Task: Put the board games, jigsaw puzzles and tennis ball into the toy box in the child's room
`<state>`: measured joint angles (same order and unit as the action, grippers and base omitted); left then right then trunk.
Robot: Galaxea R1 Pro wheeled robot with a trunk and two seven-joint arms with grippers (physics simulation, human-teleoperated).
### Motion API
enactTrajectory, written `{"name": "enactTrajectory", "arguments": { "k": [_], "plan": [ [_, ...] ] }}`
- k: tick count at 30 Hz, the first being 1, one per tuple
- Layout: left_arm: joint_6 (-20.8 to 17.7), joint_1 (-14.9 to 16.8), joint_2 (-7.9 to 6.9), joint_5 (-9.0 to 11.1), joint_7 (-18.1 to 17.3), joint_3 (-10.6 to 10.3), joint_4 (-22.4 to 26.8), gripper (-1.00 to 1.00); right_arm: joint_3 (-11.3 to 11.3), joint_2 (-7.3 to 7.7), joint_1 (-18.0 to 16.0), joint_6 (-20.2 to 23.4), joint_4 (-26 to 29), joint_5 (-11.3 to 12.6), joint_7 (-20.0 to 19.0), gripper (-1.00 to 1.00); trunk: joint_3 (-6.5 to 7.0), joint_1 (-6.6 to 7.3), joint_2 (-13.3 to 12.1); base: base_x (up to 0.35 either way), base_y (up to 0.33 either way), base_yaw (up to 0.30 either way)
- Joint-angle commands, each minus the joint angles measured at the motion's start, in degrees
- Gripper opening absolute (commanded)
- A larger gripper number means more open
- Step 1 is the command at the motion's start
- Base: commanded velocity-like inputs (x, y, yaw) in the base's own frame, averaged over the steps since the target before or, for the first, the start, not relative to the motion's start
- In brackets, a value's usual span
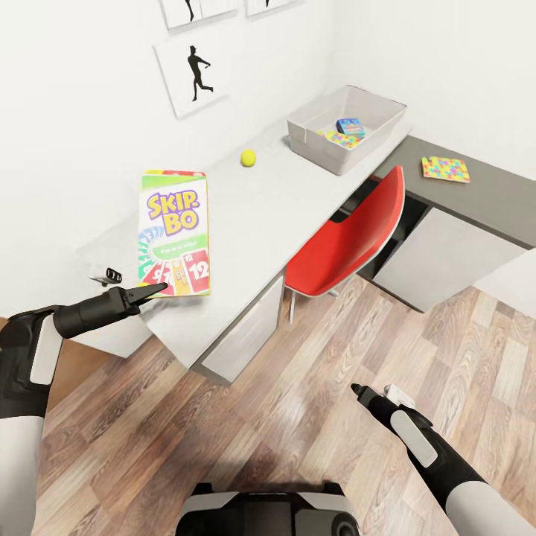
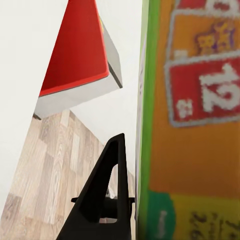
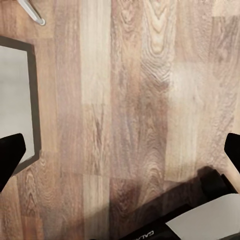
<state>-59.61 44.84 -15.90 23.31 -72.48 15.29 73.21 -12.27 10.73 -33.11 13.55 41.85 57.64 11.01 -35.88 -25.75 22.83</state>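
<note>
In the toy box (image 1: 376, 121): blue board game (image 1: 350, 126) and one jigsaw (image 1: 339, 139) are lying inside.
Left out: tennis ball (image 1: 248, 157) mid-worktop (image 1: 298, 201); second jigsaw (image 1: 445, 169) on the dark section.
Left tool (image 1: 158, 289): gripping Skip-Bo (image 1: 176, 231) at its near edge.
Right tool (image 1: 357, 389): spread wide, empty.

We are in a child's room at home: a pale desk (image 1: 260, 201) against a white wall holds a Skip-Bo game (image 1: 175, 231), a tennis ball (image 1: 248, 157) and a toy bin (image 1: 347, 126), with a red chair (image 1: 350, 238), wood flooring (image 1: 298, 417) and silhouette prints (image 1: 195, 74).
</note>
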Motion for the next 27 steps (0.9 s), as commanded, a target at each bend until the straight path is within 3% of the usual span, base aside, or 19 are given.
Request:
{"name": "enactTrajectory", "arguments": {
  "k": [1,27],
  "plan": [
    [-0.39,0.04,-0.01,0.07,-0.11,0.01,0.0,-1.0,-0.3,0.08,-0.02,0.05,0.11,0.46,0.5,1.0,0.02,-0.04,0.09,0.0,0.0,0.0],
    [-0.39,0.03,0.01,0.07,-0.06,-0.08,0.0,-1.0,-0.3,0.08,-0.02,-0.02,0.14,0.46,0.5,1.0,2.44,-0.04,0.09,0.0,0.0,0.0]
  ]
}}
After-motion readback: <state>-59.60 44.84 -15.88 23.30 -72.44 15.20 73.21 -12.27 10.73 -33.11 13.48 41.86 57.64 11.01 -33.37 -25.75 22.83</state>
